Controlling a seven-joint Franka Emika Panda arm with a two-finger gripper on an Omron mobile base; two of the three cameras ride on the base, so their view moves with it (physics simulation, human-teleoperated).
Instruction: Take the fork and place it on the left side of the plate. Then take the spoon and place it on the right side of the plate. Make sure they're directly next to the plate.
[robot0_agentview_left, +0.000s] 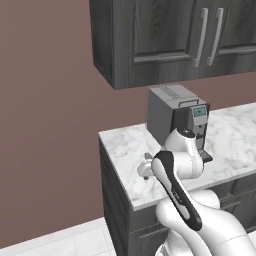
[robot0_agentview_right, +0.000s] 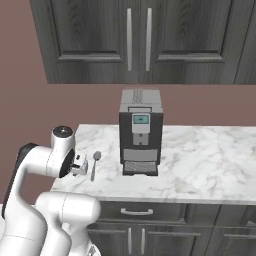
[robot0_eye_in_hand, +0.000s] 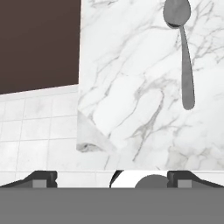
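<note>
Spoon (robot0_agentview_right: 94, 164) flat on marble worktop (robot0_agentview_right: 200, 160), left of coffee machine (robot0_agentview_right: 140, 131), bowl end twd wall. Hand (robot0_agentview_right: 76, 165) open, empty, just left of spoon, near worktop's left end.

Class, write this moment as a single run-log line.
gripper: open, empty | spoon: flat on marble counter, untouched | coffee machine: right of spoon

wall (robot0_agentview_left: 50, 125): plain reddish-brown, behind the counter
floor (robot0_eye_in_hand: 37, 127): pale square tiles
counter (robot0_agentview_right: 210, 160): white marble top with grey veins
lower cabinets (robot0_agentview_right: 165, 225): dark grey, drawer handle under the counter's front edge
upper cabinets (robot0_agentview_right: 135, 40): dark grey panelled doors, two vertical silver handles
coffee machine (robot0_agentview_right: 140, 131): dark, standing mid-counter
</note>
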